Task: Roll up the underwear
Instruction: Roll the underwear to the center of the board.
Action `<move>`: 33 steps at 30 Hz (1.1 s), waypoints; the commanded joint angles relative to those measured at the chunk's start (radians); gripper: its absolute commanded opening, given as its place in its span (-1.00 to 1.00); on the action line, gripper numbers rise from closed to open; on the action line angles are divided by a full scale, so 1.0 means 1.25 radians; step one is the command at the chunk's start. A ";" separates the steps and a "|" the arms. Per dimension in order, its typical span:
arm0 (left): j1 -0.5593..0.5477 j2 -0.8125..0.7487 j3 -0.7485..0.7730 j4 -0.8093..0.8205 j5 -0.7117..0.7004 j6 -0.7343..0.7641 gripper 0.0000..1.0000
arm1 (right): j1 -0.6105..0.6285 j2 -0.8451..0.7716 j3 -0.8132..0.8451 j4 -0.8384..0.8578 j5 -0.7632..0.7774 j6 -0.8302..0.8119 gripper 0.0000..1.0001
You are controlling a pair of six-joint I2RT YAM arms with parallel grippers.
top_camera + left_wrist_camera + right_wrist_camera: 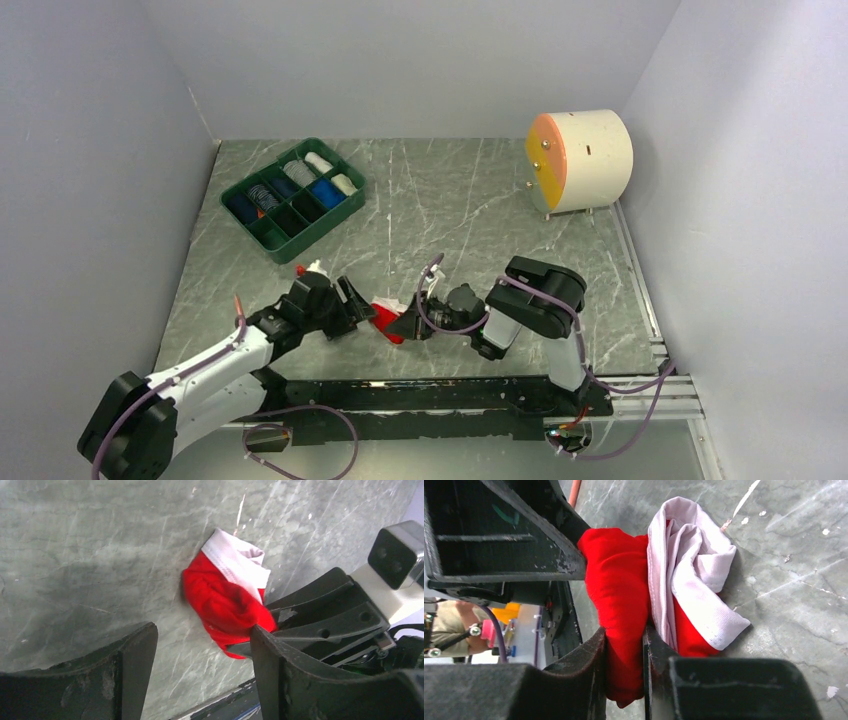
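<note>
Here, my right gripper (624, 642) pinches the bunched red briefs (621, 585), white waistband showing, on the table (450, 200) near its front edge, midway across; my left gripper (201, 635) stands spread wide just beside them.

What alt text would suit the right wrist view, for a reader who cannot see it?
The right end effector pinches bunched red underwear with a white waistband, seen close up over the grey marbled table. The black left end effector fills the upper left, beside the cloth.
</note>
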 commanded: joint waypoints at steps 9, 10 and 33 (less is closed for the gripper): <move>0.002 0.026 -0.104 0.299 0.025 -0.030 0.50 | -0.006 0.060 -0.018 -0.167 -0.055 0.085 -0.78; 0.002 0.038 -0.101 0.306 0.025 -0.025 0.50 | -0.007 0.057 -0.019 -0.171 -0.053 0.083 -0.77; 0.002 0.208 -0.082 0.145 -0.056 0.022 -0.04 | -0.005 -0.275 0.154 -0.796 0.078 -0.240 0.20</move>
